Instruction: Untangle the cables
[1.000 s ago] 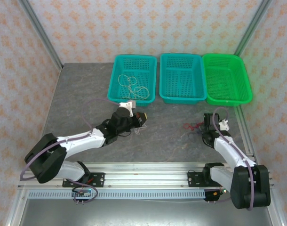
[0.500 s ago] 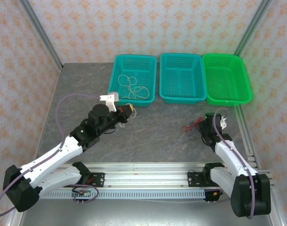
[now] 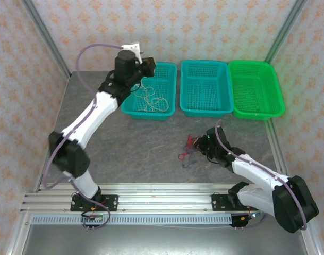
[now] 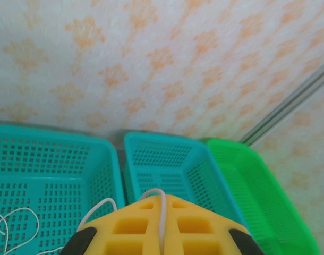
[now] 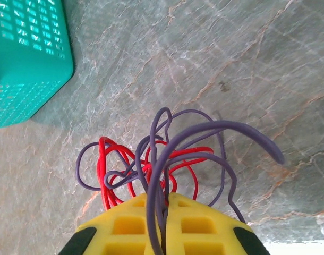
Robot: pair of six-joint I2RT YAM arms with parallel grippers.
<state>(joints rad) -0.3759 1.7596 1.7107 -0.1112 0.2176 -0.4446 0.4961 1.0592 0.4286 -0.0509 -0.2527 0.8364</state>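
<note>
While my left gripper point(image 3: 149, 65) hangs over the far rim of the left basket point(image 3: 151, 115), its jaws are pinched together on a white cable point(image 4: 162, 212). The cable rises out of the seam between the yellow fingers and bends back over them. Another white cable lies in loose loops on the basket floor, below the gripper and to its left.

My right gripper point(image 3: 200, 147) sits low over the table point(image 3: 125, 154), jaws closed on a purple cable point(image 5: 154, 180) that runs straight into the seam. Just ahead of the fingertips that cable fans out in wide arcs. It is wound through a red cable point(image 5: 101, 164), whose loops lie ahead and slightly left of the gripper, resting on the table.

The knot's long axis runs across the gripper, side to side. I judge the right arm far nearer to it, with the left arm well apart. The next pull falls to the right arm: draw the purple strand back, away from the red loops. The red cable may simply drag along with it.
</note>
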